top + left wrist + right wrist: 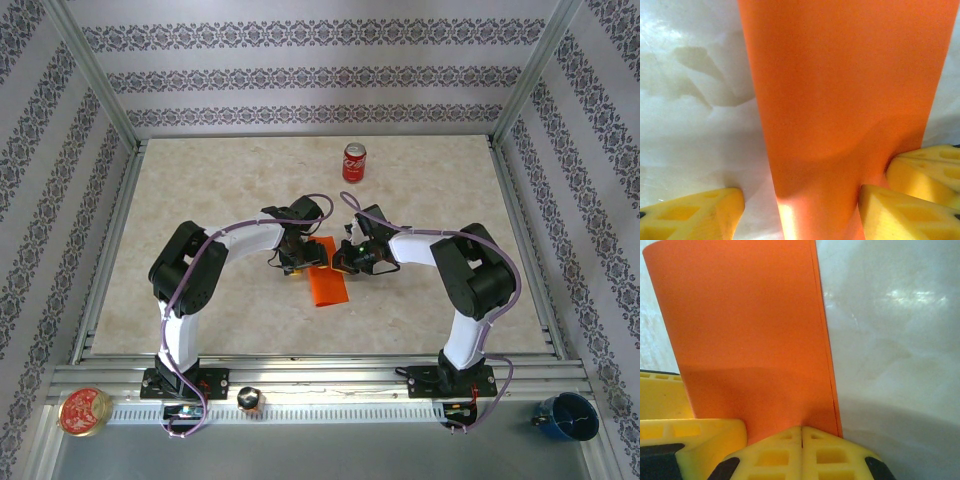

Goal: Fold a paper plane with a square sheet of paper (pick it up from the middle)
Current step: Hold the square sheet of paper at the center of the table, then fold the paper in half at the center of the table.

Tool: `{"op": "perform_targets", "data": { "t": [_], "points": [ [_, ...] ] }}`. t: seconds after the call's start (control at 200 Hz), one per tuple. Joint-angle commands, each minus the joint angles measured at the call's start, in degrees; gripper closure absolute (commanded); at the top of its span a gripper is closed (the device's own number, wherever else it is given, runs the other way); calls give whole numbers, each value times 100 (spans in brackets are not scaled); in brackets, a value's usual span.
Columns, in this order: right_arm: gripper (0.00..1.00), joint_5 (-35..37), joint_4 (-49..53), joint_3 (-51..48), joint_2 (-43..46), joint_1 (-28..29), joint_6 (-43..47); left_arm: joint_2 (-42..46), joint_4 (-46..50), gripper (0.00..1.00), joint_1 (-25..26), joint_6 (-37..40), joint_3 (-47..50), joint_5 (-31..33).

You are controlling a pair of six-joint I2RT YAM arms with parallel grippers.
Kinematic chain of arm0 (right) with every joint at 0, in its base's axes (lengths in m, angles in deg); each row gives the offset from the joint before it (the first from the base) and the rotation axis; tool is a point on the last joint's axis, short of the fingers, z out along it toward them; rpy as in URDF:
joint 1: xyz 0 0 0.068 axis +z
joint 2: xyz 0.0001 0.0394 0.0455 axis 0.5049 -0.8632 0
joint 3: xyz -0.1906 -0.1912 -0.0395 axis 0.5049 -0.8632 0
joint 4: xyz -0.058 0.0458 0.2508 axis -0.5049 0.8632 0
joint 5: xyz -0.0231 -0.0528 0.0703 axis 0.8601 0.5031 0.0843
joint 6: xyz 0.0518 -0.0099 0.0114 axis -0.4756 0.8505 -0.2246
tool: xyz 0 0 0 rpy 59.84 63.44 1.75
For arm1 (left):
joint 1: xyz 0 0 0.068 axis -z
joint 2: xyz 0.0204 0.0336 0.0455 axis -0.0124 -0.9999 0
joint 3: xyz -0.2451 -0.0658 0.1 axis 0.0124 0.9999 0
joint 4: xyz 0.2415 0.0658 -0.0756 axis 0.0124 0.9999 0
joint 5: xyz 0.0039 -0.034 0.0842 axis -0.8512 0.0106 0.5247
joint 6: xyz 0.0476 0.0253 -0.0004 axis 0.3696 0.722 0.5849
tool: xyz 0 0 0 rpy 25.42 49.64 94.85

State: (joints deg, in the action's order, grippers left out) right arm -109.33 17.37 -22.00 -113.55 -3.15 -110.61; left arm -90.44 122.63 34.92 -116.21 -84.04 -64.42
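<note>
So far the square sheet of paper [326, 282] lies mid-table as a doubled strip (nose and wings not yet folded). The left gripper [800, 200] straddles it, open and empty; the right gripper [801, 440] sits closed tight at its right edge.

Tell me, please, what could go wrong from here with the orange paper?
1. The right gripper is shut on the edge of the orange paper, where two layers show; a pull might slide them apart or tear them.
2. The left gripper stands open astride the paper, very near the right one; closing could make the fingers collide.
</note>
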Motion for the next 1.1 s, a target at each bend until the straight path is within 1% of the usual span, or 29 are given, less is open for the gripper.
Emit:
{"op": "perform_targets", "data": {
  "t": [0.0,0.22,0.295,0.445,0.515,0.57,0.739,0.894,0.934,1.094],
  "points": [
    [100,578,705,-128,-261,76,185,-251,-855,34,146,83,406,-86],
    [100,564,710,-68,-273,86,76,956,-1713,33,-45,-77,1009,-158],
    [100,569,670,-87,-252,81,1,1234,-2385,38,-188,-227,1426,-480],
    [100,581,634,-114,-237,90,-129,1481,-4266,67,-353,-835,2352,-1151],
    [100,608,615,-138,-218,95,-171,1417,-4661,80,-372,-967,2506,-1317],
    [100,604,600,-149,-210,103,-184,1354,-4784,86,-382,-1009,2548,-1379],
    [100,608,615,-149,-210,130,-193,1204,-5173,92,-384,-1131,2734,-1444],
    [100,643,619,-167,-194,139,-211,984,-5362,96,-399,-1211,2842,-1532],
    [100,644,626,-167,-202,147,-213,948,-5343,97,-399,-1220,2873,-1477],
    [100,704,656,-176,-217,164,-213,866,-5247,98,-443,-1163,3172,-1139]
  ]
}}
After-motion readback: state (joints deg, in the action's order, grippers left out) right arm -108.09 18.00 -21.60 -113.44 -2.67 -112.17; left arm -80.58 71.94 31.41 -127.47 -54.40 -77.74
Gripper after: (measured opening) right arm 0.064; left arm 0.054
